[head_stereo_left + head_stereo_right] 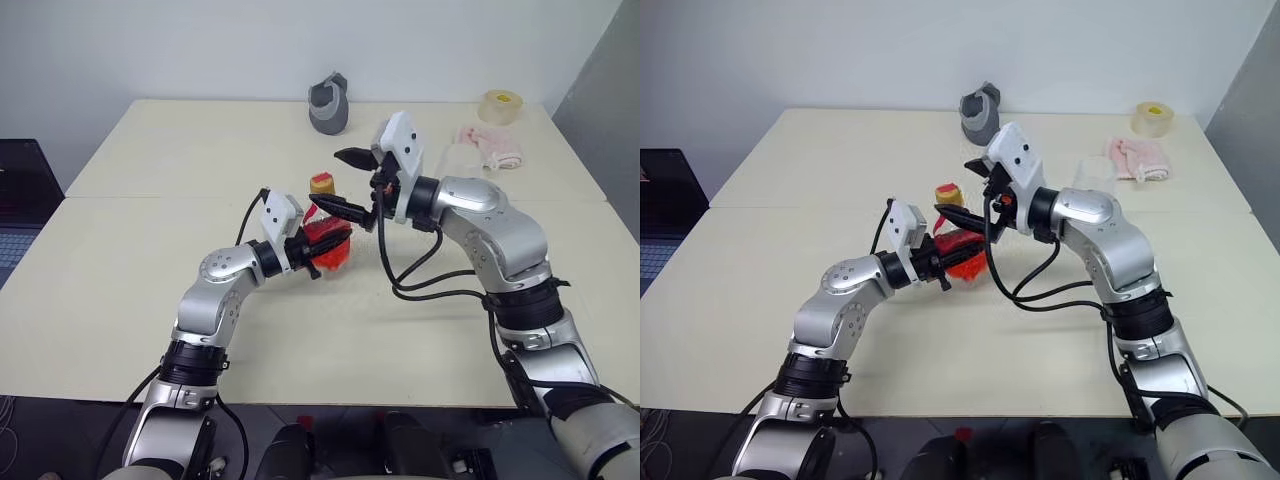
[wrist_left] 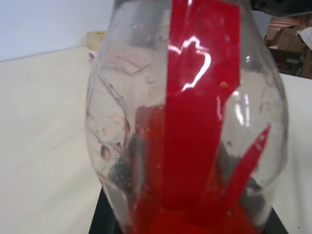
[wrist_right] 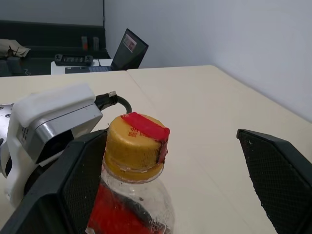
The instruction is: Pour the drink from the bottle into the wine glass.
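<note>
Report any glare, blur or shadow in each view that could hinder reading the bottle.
Left wrist view: the bottle sits so near that its edges go soft, and a white highlight glares on the red label. Right wrist view: the cap is sharp, while the right gripper has dark, soft-edged fingers. Head views: even light, faint shadows on the table, bottle small between the arms.

Red, yellow-tan and black over a cream table

The bottle [image 3: 131,195] is clear plastic with a bright red label, a yellow-tan cap [image 3: 135,144] crossed by a red strip, and red drink [image 2: 195,214] inside. The gripper fingers [image 3: 275,170] are black with a fine meshed texture. The table [image 1: 150,260] is pale cream; a grey cup-like object [image 1: 329,103] stands behind.
</note>
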